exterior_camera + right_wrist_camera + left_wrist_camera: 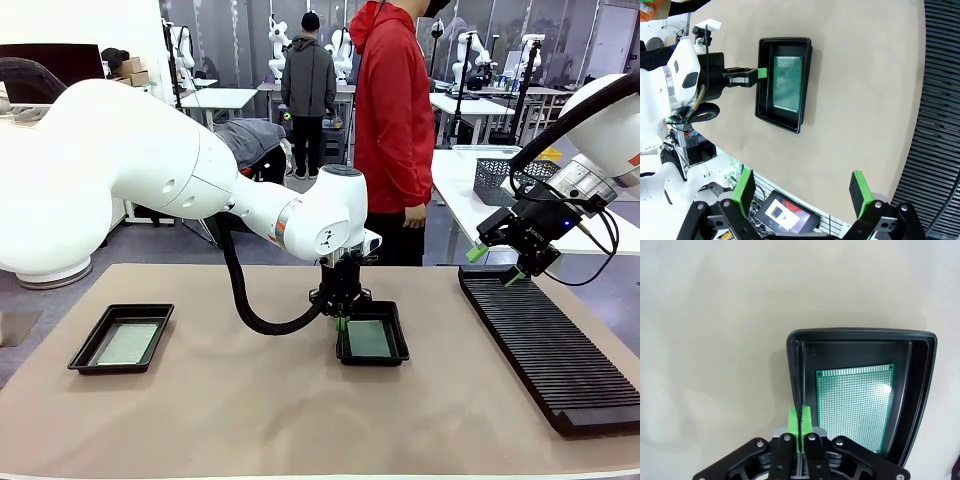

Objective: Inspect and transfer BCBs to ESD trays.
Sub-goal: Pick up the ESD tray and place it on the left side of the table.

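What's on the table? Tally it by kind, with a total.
Black trays: 2, one on the left, one in the middle
Green boards: 2, one in the left tray, one in the middle tray
Black slotted rack: 1
Total: 5

Two ESD trays – one BCB in each – one ribbed rack.

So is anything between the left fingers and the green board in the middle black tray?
Yes: the shallow black plastic tray's raised rim. The shut left fingers pinch it, beside the flat green perforated board.
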You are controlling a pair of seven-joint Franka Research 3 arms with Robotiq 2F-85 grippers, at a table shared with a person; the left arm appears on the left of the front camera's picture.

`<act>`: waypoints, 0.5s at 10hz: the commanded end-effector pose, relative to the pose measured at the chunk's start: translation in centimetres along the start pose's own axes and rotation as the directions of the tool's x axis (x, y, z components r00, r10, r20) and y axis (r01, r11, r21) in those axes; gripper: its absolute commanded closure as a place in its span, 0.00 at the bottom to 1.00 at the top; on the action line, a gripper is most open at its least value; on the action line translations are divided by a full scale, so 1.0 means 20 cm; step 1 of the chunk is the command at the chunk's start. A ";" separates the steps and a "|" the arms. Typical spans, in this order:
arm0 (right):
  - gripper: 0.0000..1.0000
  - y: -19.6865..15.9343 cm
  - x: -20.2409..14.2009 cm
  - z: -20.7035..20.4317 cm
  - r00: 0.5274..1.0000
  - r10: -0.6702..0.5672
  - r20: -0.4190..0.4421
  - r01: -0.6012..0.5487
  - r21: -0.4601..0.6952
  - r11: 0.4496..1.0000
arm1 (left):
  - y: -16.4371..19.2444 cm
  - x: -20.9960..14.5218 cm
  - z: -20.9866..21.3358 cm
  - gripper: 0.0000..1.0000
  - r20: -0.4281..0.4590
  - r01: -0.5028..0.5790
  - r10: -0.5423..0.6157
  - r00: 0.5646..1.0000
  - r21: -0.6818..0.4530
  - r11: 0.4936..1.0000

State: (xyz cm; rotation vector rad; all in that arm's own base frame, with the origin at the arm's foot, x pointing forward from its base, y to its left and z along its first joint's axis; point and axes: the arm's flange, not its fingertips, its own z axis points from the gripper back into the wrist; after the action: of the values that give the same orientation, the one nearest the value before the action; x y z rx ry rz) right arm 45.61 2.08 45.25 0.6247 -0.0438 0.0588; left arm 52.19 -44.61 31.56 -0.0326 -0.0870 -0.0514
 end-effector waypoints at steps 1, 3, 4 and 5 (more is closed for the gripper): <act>0.00 0.01 0.00 0.00 1.000 -0.021 0.011 0.021 -0.016 1.000 | 0.00 0.00 0.00 1.00 0.000 0.001 -0.001 1.000 0.001 1.000; 0.00 0.01 0.00 0.00 1.000 -0.021 0.011 0.021 -0.016 1.000 | 0.00 0.00 0.00 1.00 0.000 0.001 -0.001 1.000 0.001 1.000; 0.00 0.01 0.00 0.00 1.000 -0.021 0.011 0.021 -0.016 1.000 | 0.00 0.00 0.00 1.00 0.000 0.001 -0.001 1.000 0.001 1.000; 0.00 0.01 0.00 0.00 1.000 -0.021 0.011 0.021 -0.016 1.000 | 0.00 0.00 0.00 1.00 0.000 0.001 -0.001 1.000 0.001 1.000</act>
State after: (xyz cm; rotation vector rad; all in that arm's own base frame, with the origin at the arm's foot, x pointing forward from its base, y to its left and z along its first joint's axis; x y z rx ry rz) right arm 45.61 2.08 45.25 0.6247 -0.0438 0.0589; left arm 52.19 -44.61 31.56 -0.0326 -0.0870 -0.0514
